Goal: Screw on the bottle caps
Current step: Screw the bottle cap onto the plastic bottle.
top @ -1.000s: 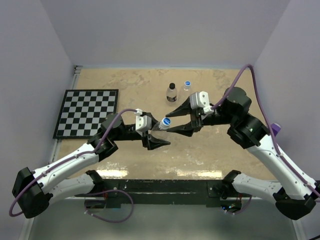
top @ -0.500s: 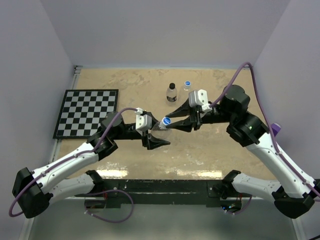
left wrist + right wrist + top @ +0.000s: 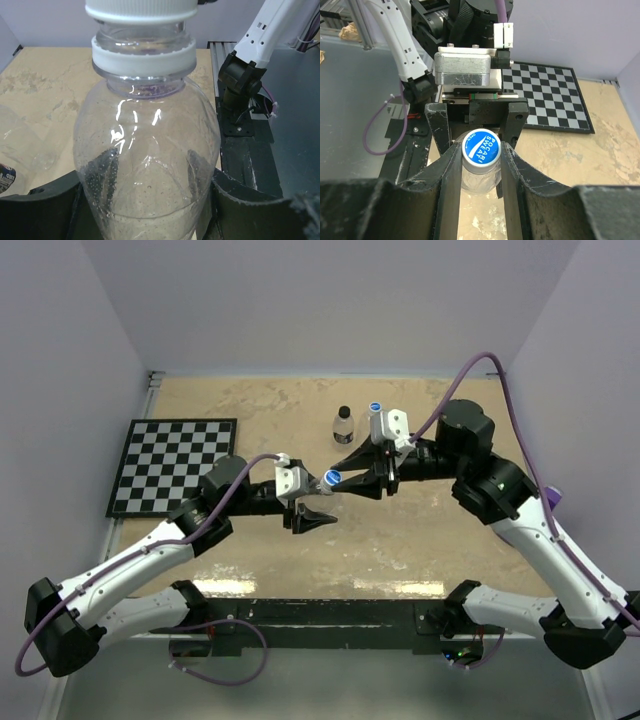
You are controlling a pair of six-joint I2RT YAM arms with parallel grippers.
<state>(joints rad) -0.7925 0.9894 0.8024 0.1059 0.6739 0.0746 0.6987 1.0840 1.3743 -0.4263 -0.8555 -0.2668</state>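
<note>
**A:** Where is the bottle that's being worked on?

**B:** Up off the bench, between the two arms. The left pincer is clamped round the belly of a clear bottle, one finger on each side. It holds the bottle roughly upright, with the neck pointing up.

**A:** And the cap?

**B:** A blue cap with white lettering sits on the neck. From the left wrist you can see its white skirt above the white neck ring, with a strip of bare neck showing between them. I can't tell how far it is threaded on.

**A:** What about the right pincer?

**B:** The right pincer is closed on that blue cap. In its own wrist view both fingers press against the cap's rim, one on the left and one on the right.

**A:** Any other bottles?

**B:** Two, standing upright on the bench beyond the pincers. The black-capped bottle stands in the open. The blue-capped bottle is near it on the right, just beside the right arm's wrist, which hides part of it.

**A:** Anything else on the bench?

**B:** A checkered board lies flat on the left side, well apart from all three bottles.
</note>
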